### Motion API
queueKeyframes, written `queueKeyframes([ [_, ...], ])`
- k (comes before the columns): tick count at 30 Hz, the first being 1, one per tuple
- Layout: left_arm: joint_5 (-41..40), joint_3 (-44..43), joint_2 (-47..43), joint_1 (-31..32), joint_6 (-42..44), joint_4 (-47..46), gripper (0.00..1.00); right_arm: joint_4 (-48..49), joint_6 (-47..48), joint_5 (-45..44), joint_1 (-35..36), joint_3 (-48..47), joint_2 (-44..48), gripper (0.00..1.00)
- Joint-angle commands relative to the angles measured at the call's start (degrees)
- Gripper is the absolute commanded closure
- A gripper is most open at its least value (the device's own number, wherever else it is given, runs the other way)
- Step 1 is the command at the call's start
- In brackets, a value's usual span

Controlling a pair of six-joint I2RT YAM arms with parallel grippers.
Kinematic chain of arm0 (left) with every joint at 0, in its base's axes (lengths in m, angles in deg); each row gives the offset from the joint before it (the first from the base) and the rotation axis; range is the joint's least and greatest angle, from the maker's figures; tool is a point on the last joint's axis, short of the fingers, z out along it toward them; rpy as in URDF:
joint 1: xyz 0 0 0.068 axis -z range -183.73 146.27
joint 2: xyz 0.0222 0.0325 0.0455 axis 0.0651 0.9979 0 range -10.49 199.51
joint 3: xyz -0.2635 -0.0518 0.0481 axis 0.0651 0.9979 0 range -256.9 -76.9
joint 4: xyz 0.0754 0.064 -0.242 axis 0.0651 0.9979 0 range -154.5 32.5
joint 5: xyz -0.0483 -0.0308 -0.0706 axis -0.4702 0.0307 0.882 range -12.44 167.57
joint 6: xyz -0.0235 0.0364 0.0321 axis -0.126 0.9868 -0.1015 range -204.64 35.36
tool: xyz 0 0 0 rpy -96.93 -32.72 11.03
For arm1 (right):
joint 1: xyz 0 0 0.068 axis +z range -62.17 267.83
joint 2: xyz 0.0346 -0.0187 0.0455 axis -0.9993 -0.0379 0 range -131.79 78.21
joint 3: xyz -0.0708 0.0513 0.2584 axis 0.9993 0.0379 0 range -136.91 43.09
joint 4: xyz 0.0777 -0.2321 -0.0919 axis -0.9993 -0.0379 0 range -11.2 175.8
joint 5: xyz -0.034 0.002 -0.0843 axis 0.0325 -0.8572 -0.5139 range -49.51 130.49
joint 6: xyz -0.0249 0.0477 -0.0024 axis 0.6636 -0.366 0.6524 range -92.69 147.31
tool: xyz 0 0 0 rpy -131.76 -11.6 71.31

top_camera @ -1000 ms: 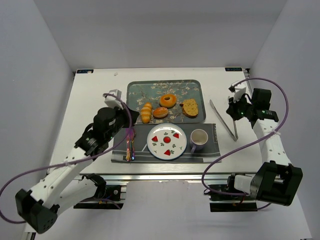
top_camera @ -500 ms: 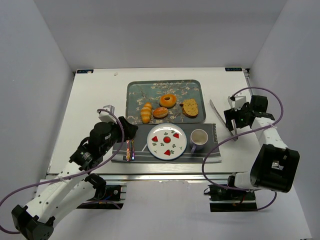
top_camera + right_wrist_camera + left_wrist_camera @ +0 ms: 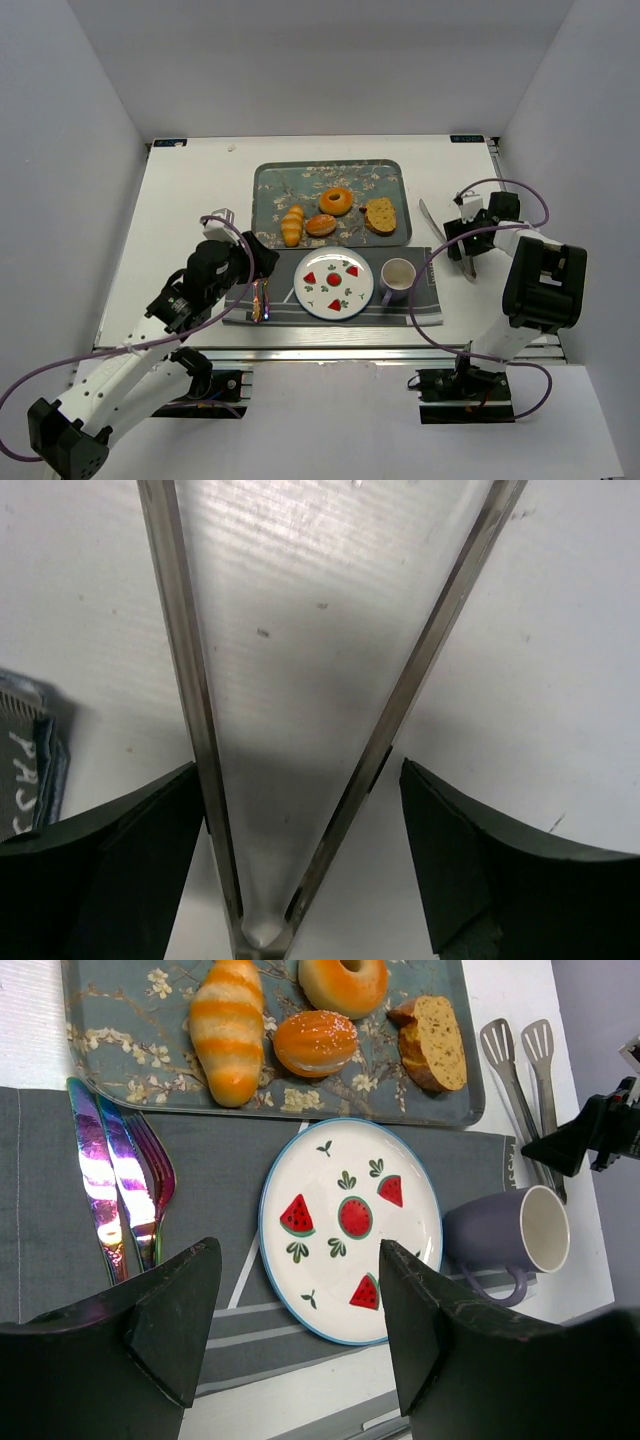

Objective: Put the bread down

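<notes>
Left wrist view: the left fingers [image 3: 170,1330] are spread wide and hold nothing, hanging in the air left of the plate [image 3: 405,1260]. The right fingers [image 3: 120,840] are also spread. They straddle the hinged end of the tongs [image 3: 190,680], which lie on the tabletop [image 3: 300,600] right of the plate; whether they touch the metal I cannot tell. The tongs' tips are cut off in the right wrist view, and the doughnut [image 3: 343,982] is clipped by the left wrist view's top edge. Beyond the plate, on the tray [image 3: 120,1000], lie a striped roll [image 3: 228,1030], a glazed bun [image 3: 315,1042], the doughnut and a seeded slice [image 3: 435,1042].
</notes>
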Motion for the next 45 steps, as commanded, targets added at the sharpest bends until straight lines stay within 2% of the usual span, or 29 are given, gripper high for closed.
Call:
queueKeyframes([
  [1,0.2,0.2,-1.3,0.2,-1.1,-0.4,0.26,4.7,0.5,-0.8,0.1,-0.9,-1.9,0.20],
  [2,0.1,0.1,-1.6,0.3,-1.4,-0.3,0.26,4.8,0.6,-0.5,0.1,-1.0,-2.4,0.22],
  [5,-0.3,-0.3,-2.0,0.3,-1.4,0.8,0.26,3.2,1.0,1.0,0.0,-1.3,-2.3,0.40],
  [6,-0.7,-0.6,-2.2,0.3,-1.4,1.1,0.26,2.9,1.1,2.2,-0.2,-1.2,-2.0,0.50],
  [8,-1.1,-0.8,-2.4,0.2,-1.4,1.7,0.26,2.1,1.4,3.3,-0.2,-1.2,-1.2,0.62],
  [9,-1.1,-0.8,-2.6,0.2,-1.4,1.6,0.26,1.8,1.5,3.8,-0.2,-1.3,-0.8,0.73],
  [14,-0.9,-1.6,-2.8,0.3,-1.5,1.8,0.26,-2.0,2.0,9.9,-0.1,-3.9,4.8,0.87],
  [17,-1.0,-2.3,-2.9,0.2,-1.5,2.4,0.26,-4.7,2.3,12.7,2.0,-7.5,8.6,0.87],
  [21,-1.2,-2.5,-3.2,0.3,-1.6,2.6,0.26,-11.2,4.4,11.8,7.6,-11.9,10.1,0.76],
  [29,-1.0,-2.7,-5.0,0.2,-2.7,3.6,0.26,-13.7,6.3,8.0,16.3,-15.6,9.7,0.62],
  [45,-0.9,-1.2,-6.7,0.3,-3.9,3.1,0.26,-19.3,10.9,5.2,21.3,-18.7,10.2,0.52],
])
